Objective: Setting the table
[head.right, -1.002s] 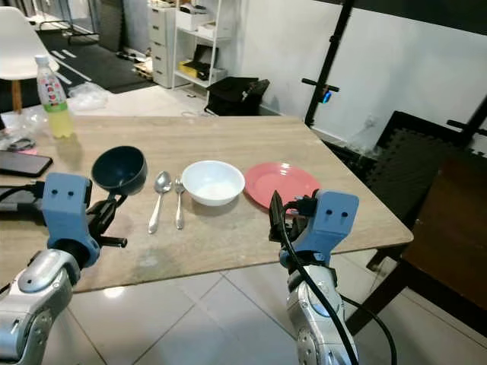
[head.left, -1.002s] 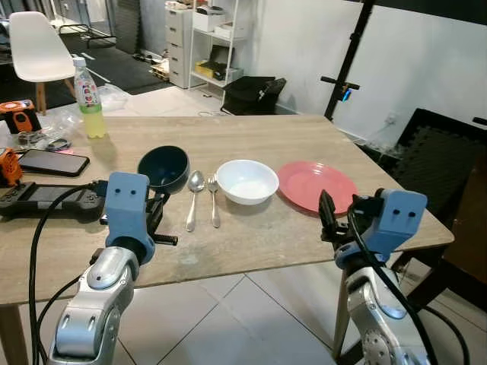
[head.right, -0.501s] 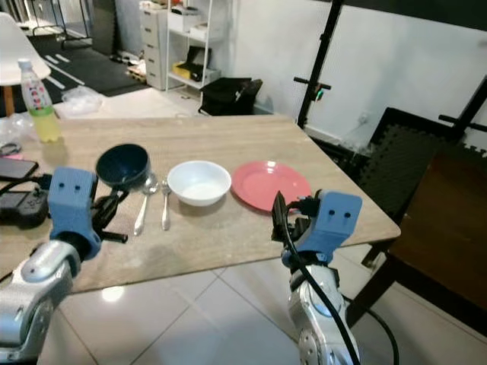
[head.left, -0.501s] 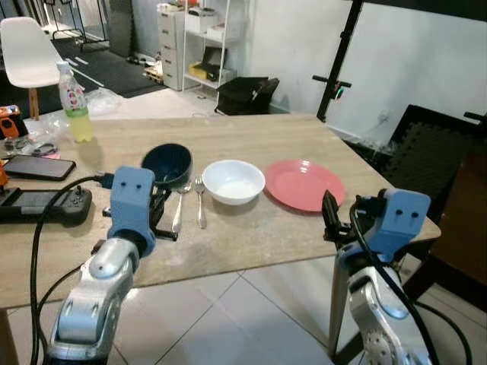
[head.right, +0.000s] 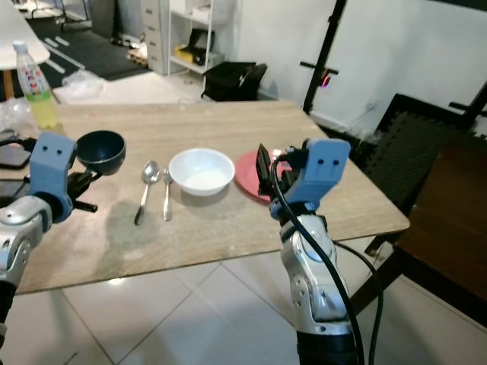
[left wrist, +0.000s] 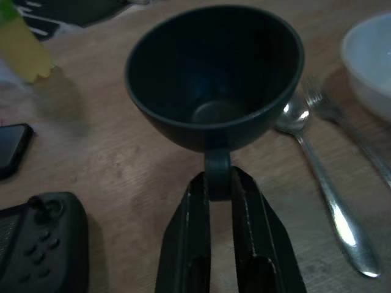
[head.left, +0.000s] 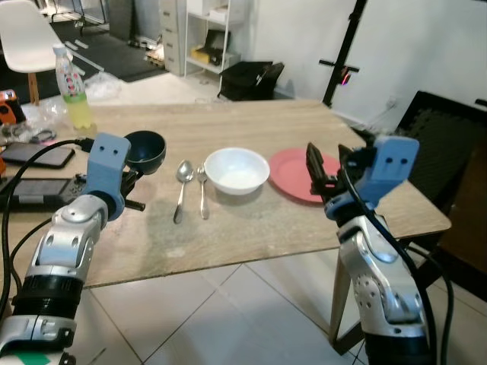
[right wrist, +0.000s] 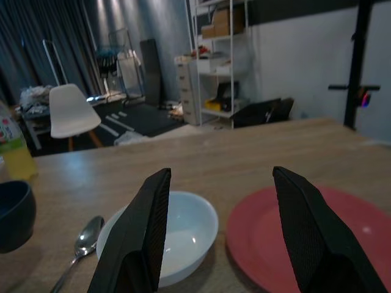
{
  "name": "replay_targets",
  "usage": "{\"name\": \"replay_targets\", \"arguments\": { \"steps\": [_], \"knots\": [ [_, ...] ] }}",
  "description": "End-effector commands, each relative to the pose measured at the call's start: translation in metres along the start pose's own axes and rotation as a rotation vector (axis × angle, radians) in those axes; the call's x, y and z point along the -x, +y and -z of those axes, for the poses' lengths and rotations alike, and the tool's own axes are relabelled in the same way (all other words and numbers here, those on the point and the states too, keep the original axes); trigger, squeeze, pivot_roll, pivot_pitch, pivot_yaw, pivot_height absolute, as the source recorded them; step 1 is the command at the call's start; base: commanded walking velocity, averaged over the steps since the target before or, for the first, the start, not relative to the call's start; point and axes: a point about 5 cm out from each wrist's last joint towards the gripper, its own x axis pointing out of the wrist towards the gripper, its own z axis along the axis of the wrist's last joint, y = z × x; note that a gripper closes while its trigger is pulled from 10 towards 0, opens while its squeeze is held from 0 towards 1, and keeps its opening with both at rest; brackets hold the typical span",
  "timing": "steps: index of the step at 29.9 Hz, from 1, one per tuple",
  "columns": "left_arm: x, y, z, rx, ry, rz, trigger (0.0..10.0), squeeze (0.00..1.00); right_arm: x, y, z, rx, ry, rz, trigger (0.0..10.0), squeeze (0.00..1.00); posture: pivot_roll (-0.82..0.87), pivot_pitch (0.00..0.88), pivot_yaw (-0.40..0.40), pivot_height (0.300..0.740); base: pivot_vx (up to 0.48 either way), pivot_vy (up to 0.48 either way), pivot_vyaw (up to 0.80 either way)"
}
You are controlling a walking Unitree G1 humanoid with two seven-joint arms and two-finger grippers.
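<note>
My left gripper (left wrist: 218, 178) is shut on the handle of a dark blue cup (head.left: 144, 150), held at the table's left side; I cannot tell whether the cup touches the wood. To the cup's right lie a spoon (head.left: 181, 188) and a fork (head.left: 202, 192), side by side. Beyond them stand a white bowl (head.left: 237, 169) and a pink plate (head.left: 293, 172) in a row. My right gripper (right wrist: 221, 177) is open with nothing in it. It hovers at the near edge of the plate, pointing across the table.
A drink bottle (head.left: 70, 90), a phone (head.left: 38, 156) and a game controller (head.left: 34, 190) occupy the table's left end. A black chair (head.left: 449, 144) stands off the right side. A white chair (head.left: 27, 30) and shelves are behind. Bare wood lies along the front edge.
The camera has shifted. My left gripper has carried the cup leftward, away from the spoon. My right gripper has risen and come in over the plate's near edge.
</note>
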Motion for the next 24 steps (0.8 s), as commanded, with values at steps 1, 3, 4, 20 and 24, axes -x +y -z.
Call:
{"name": "replay_targets", "arguments": {
  "steps": [1,3,4,20,24],
  "knots": [
    [-0.002,0.005,0.002,-0.033,0.001,-0.003,10.0,0.0,-0.001,-0.004,0.001,-0.02,0.0,0.017,10.0,0.0,0.11,0.204,-0.018,0.74,0.0,0.0,0.0],
    [-0.006,0.007,0.003,-0.064,0.001,-0.018,10.0,0.0,-0.001,-0.005,-0.001,-0.018,-0.006,0.024,10.0,0.0,0.11,0.213,-0.018,0.74,0.0,0.0,0.0],
    [-0.008,0.006,0.005,-0.06,0.001,-0.007,10.0,0.0,-0.001,-0.007,-0.002,-0.018,-0.009,0.03,10.0,0.0,0.1,0.231,-0.019,0.74,0.0,0.0,0.0],
    [-0.016,-0.005,0.014,-0.036,-0.045,0.016,10.0,1.0,0.006,-0.018,-0.007,0.018,-0.023,0.074,10.0,0.0,0.06,0.254,-0.006,0.74,0.0,0.0,0.0],
    [-0.017,-0.003,0.01,-0.021,-0.066,0.008,10.0,1.0,0.005,-0.017,-0.006,0.014,-0.021,0.069,10.0,0.0,0.07,0.25,-0.011,0.74,0.0,0.0,0.0]
  ]
}}
